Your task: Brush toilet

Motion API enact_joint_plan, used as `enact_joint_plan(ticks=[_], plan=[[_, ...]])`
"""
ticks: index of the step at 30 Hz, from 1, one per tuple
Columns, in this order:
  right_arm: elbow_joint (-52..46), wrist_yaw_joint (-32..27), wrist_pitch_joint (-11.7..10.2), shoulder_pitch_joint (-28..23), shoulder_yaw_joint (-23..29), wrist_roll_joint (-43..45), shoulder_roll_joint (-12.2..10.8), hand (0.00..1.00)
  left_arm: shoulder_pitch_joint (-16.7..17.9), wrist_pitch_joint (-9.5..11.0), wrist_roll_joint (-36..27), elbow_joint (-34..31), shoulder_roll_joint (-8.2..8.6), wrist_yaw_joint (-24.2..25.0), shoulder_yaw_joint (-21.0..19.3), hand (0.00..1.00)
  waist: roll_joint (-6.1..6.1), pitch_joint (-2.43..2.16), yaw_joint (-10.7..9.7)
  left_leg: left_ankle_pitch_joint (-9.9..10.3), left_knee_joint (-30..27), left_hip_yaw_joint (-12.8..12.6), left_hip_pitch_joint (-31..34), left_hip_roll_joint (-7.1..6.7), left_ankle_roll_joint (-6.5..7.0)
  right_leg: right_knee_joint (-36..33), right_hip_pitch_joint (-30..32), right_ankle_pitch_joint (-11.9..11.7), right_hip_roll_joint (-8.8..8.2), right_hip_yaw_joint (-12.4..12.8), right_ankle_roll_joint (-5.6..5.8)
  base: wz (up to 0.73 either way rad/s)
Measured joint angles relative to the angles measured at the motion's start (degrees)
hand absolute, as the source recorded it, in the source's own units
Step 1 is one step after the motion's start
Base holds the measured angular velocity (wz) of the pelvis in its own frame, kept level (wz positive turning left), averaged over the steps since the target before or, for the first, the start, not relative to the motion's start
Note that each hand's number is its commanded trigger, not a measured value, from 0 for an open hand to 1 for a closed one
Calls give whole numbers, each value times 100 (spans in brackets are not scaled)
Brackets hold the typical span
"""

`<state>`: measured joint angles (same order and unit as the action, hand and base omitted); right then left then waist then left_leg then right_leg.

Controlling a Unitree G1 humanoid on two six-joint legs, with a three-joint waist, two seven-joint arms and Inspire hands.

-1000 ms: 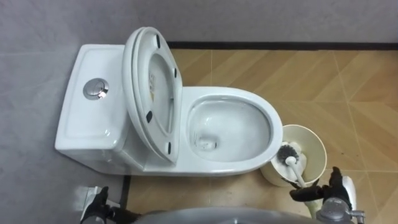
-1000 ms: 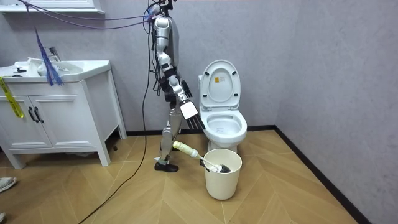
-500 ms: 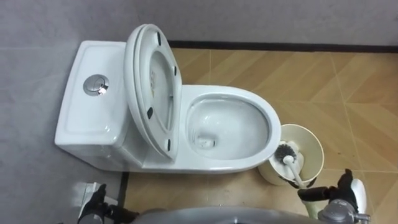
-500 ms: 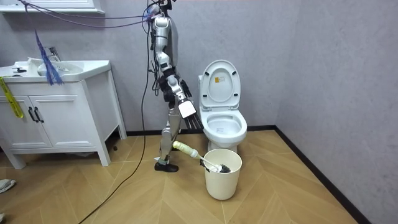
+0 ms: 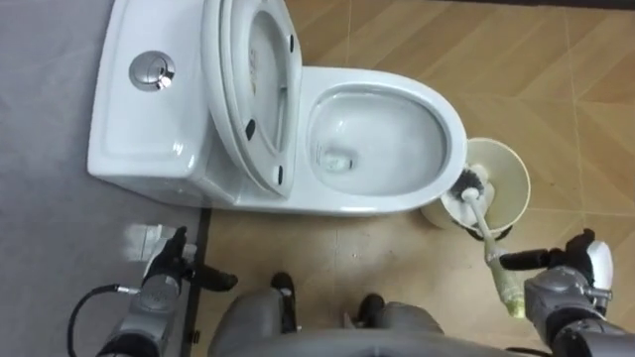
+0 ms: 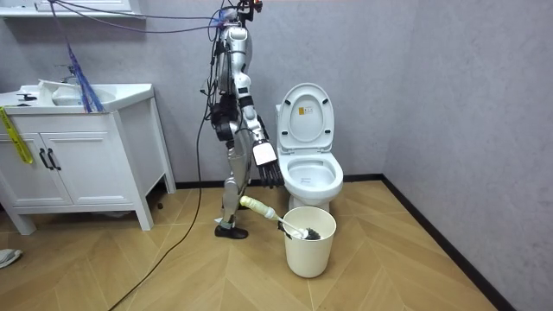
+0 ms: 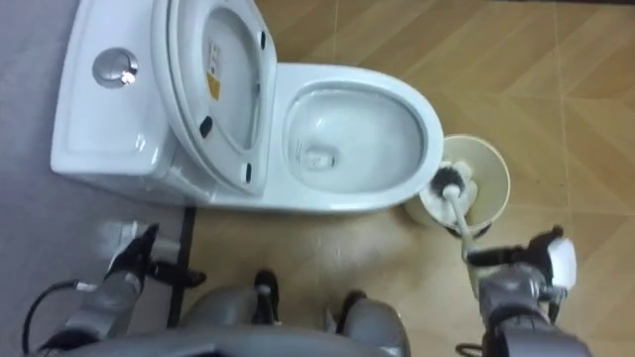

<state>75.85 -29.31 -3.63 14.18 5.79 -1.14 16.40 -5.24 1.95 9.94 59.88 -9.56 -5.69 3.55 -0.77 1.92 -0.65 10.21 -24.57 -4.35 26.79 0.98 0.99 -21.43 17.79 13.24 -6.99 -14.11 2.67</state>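
Your view has tipped down, so both hands now show. The brush (image 5: 487,236) still leans in the bin (image 5: 522,180) beside the toilet (image 5: 382,201), untouched. Your right hand (image 5: 564,288) sits spread just beside its handle, holding nothing; the left hand (image 5: 165,282) hangs loose. The grasp comes next.

Brush (image 5: 484,228) tilted in bin (image 5: 517,184) nr open toilet (image 5: 382,139).

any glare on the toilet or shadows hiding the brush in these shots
Left eye view: soft sheen on the toilet tank and bowl, nothing washed out; the brush stands out against the bin. Right eye view: the same sheen, no shadow over the brush. Room view: even light, only a faint shadow by the bin.
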Motion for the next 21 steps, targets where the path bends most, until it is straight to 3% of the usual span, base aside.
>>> enact_joint_plan(ticks=[3,7,15,21], plan=[[114,0,47,293,-149,-217,143,0,-437,-8,-290,-15,-15,0,375,0,-57,51,88,-48,-119,-33,441,-30,88,-414,578,64,-85,68,1,2],[207,62,202,663,-484,-340,323,0,-915,-28,-721,-36,-42,-20,668,0,-38,90,93,-80,-507,39,1239,-68,139,-1017,1426,211,-163,140,-31,8],[200,68,252,949,-725,-356,425,0,-1279,-16,-851,-554,-52,-123,716,0,34,151,104,-86,-1135,60,2352,-59,139,-1929,2627,466,-266,243,-143,4],[124,201,325,1057,-811,-666,435,0,-1358,17,-1037,-920,-85,-155,893,0,79,167,113,-90,-1484,19,2935,-78,143,-2443,3298,591,-333,344,-188,4]])
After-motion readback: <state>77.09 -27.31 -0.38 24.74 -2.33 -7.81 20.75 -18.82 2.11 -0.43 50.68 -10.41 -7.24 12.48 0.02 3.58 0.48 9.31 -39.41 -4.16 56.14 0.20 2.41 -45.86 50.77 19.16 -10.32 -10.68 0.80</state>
